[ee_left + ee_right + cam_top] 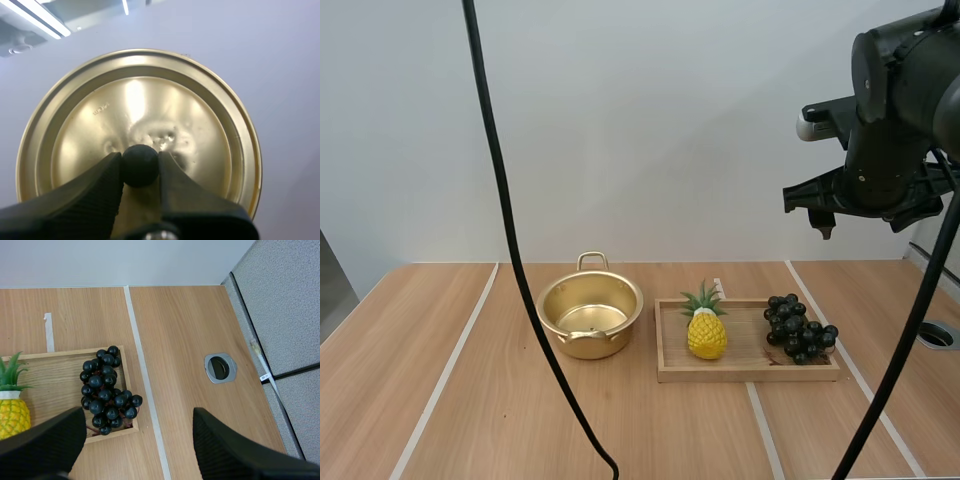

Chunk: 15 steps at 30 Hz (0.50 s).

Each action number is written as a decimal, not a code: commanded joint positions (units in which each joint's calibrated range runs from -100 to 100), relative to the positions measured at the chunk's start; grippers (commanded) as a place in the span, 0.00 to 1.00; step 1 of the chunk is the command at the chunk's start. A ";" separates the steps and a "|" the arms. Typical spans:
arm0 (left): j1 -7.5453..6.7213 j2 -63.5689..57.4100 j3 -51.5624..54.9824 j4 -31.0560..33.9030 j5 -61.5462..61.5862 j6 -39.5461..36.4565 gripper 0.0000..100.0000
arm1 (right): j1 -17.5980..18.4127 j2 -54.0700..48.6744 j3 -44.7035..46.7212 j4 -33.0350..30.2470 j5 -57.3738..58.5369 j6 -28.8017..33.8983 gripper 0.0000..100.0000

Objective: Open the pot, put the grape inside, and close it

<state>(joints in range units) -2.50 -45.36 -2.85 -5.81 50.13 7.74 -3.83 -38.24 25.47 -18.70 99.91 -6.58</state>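
The gold pot (590, 315) stands lidless on the table, left of the wooden tray (750, 372). In the tray's right end lies the bunch of dark grapes (798, 328). In the left wrist view my left gripper (140, 167) is shut on the black knob (140, 164) of the gold lid (140, 110), held up off the pot. My right arm (885, 130) hangs high above the table's right side. Its gripper (137, 415) is open, well above the table, just right of the grapes (106, 390), with nothing between the fingers.
A toy pineapple (706, 325) sits in the tray's left half, beside the grapes (11, 400). A round metal grommet hole (220, 367) lies in the table near its right edge, by a grey partition. White tape lines cross the tabletop.
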 commanded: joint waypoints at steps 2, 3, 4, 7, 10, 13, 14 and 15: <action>-0.13 -0.52 -7.05 0.55 1.58 -1.60 0.00 | -0.25 -0.41 0.19 0.01 -1.83 -0.18 1.00; -0.13 -0.52 -8.90 0.70 1.68 -1.73 0.00 | -0.25 -0.41 0.19 0.01 -2.07 -0.18 1.00; -0.13 -0.52 -10.74 1.18 1.68 -1.89 0.00 | -0.25 -0.41 0.19 0.17 -2.35 -0.18 1.00; -0.13 -0.52 -16.44 4.85 1.68 -5.12 0.00 | -0.25 -0.41 0.19 1.33 -2.73 -0.18 1.00; -0.13 -0.52 -21.42 7.44 1.68 -6.74 0.00 | -0.25 -0.41 0.19 2.90 -3.10 -0.18 1.00; -0.13 -0.52 -26.00 7.56 1.68 -6.74 0.00 | -0.25 -0.41 0.19 4.32 -4.14 -0.18 1.00; -0.13 -0.52 -27.55 7.56 1.68 -6.74 0.00 | -0.25 -0.41 0.19 4.82 -4.49 -0.18 1.00; -0.13 -0.52 -28.75 7.56 1.68 -6.87 0.00 | -0.25 -0.41 0.19 5.25 -4.71 -0.18 1.00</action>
<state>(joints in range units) -2.50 -45.52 -29.06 0.84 53.17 1.65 -3.83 -38.24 25.47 -14.48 96.26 -6.58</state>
